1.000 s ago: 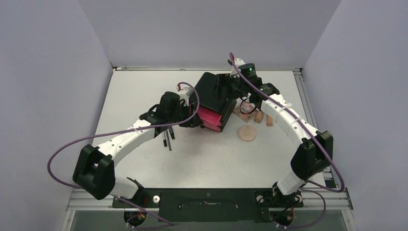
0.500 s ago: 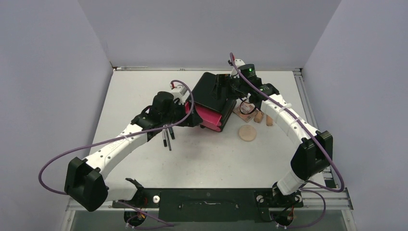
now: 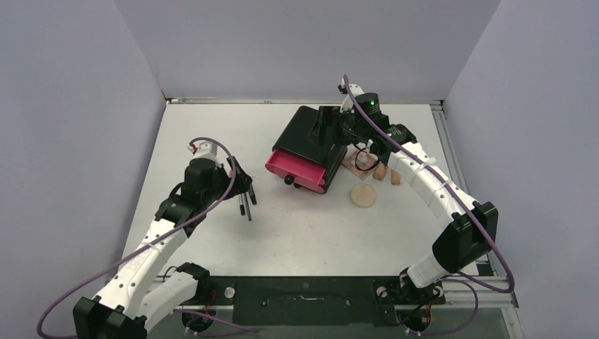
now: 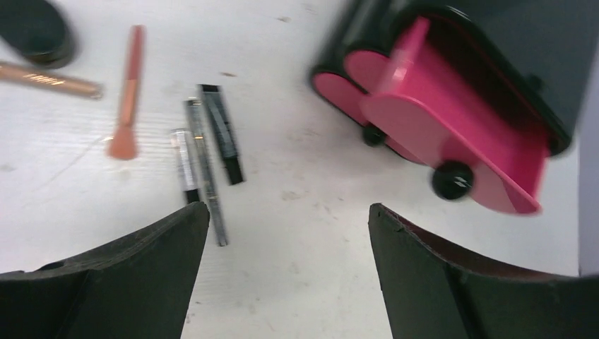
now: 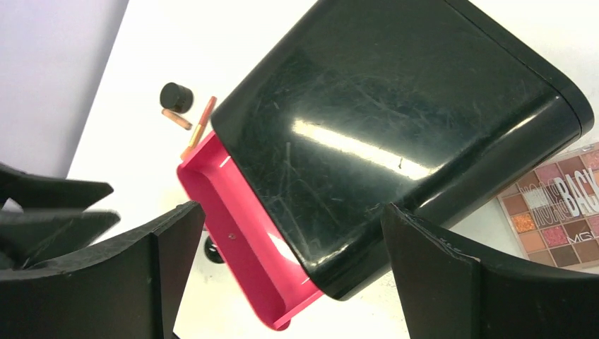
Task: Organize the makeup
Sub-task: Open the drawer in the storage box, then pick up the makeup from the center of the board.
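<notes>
Pencils (image 4: 205, 152) lie just before the left fingers (image 4: 127, 272), spread and tilted downward.

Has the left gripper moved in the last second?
Yes. The left gripper has backed leftward off the black cabinet and now hovers by the pencils.

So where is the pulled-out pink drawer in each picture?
Top external: the pink drawer is in the middle, sticking out of the black cabinet toward the lower left.
Left wrist: upper right, with its knob facing down.
Right wrist: lower middle-left, below the cabinet's shiny top.
Shared landmark: the black cabinet, seen in all three views.
</notes>
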`<state>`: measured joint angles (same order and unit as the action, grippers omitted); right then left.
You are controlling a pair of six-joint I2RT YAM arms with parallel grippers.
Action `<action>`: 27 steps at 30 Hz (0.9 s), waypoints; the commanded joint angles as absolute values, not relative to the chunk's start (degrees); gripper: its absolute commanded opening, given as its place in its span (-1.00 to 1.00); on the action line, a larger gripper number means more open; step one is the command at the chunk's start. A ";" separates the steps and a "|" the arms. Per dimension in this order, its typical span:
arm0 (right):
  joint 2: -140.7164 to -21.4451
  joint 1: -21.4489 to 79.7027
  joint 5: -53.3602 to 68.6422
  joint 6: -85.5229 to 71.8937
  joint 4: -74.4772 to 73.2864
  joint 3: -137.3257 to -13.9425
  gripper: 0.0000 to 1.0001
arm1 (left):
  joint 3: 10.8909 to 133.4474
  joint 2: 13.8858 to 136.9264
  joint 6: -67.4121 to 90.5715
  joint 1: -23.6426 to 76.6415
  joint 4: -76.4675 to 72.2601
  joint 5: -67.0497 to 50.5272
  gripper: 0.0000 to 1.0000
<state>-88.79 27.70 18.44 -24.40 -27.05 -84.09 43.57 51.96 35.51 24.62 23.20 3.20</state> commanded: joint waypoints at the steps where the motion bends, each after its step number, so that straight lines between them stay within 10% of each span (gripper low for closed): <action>1: -84.48 28.54 17.98 -26.20 -25.10 -84.81 0.89 | 44.51 52.59 38.45 16.62 30.58 10.06 0.61; 19: -83.51 28.92 16.89 -27.31 -25.32 -83.98 0.92 | 56.52 76.95 53.43 -13.58 33.93 9.45 0.49; 27: -83.17 29.01 16.58 -27.39 -25.48 -83.55 0.94 | 70.53 96.34 56.61 -13.97 43.39 4.97 0.02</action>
<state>-85.80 28.60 17.89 -26.76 -26.85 -84.09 64.66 90.15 54.02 -13.41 37.36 8.08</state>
